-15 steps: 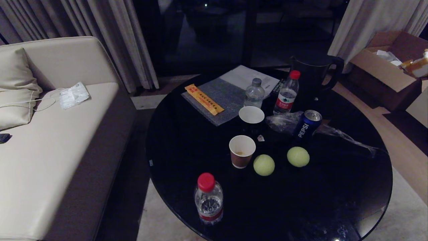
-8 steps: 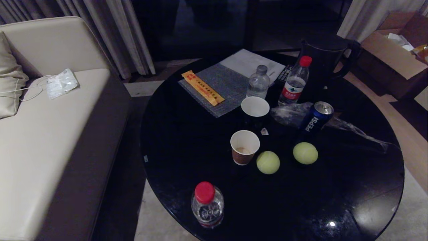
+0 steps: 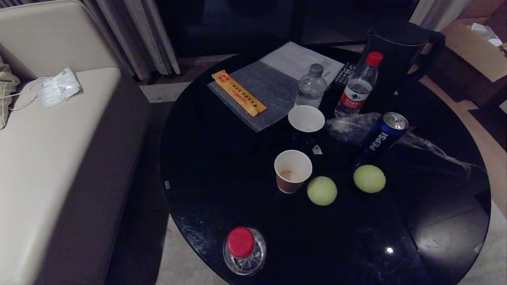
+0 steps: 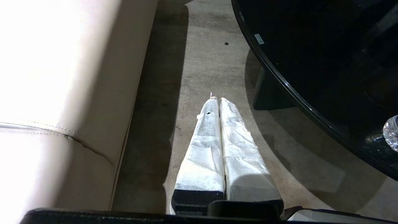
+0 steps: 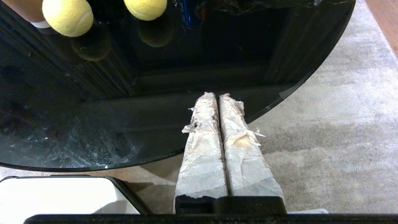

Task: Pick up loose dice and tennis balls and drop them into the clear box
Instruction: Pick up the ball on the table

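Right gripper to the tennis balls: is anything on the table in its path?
Nothing visible. The right gripper, shut, hangs at the near rim of the black table; only bare tabletop lies between it and the two tennis balls. The paper cup stands beside the left-hand ball, not in front. No clear box shows anywhere.

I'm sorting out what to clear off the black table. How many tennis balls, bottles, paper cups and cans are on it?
Tennis balls: 2
Bottles: 3
Paper cups: 2
Cans: 1
Total: 8
No dice or clear box show in any view.
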Available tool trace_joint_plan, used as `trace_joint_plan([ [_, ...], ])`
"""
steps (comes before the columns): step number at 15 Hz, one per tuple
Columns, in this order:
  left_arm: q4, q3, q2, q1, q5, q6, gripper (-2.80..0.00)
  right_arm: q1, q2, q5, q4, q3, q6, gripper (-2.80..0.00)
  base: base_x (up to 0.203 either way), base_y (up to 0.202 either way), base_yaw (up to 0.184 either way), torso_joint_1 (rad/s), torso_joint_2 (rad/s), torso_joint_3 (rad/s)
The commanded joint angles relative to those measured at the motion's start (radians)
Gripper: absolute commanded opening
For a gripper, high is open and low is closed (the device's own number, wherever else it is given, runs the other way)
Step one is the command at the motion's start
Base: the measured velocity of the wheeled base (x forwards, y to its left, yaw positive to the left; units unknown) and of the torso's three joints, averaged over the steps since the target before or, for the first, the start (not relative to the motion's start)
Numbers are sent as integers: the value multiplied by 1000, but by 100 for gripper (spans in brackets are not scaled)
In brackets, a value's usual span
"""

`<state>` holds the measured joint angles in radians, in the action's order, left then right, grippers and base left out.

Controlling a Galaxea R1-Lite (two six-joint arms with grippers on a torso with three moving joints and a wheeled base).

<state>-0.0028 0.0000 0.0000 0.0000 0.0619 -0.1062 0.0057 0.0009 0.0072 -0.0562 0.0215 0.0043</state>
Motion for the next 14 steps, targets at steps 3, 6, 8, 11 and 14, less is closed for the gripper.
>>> trace_joint_plan([
  [3,0,2,2,0,1,-1,-280,1,1,-2,1,26,1,-280,0,0,0,0,0,0],
  [6,-2,2,2,0,1,-1,-280,2,124,11,-72,188,2,-280,0,0,0,0,0,0],
  [8,-2,2,2,0,1,-1,-280,2,254,47,-132,260,3,-280,0,0,0,0,0,0],
  [11,-1,2,2,0,1,-1,-280,9,450,127,-143,324,36,-280,0,0,0,0,0,0],
  [14,-2,2,2,0,1,-1,-280,25,699,154,-73,366,117,-280,0,0,0,0,0,0],
])
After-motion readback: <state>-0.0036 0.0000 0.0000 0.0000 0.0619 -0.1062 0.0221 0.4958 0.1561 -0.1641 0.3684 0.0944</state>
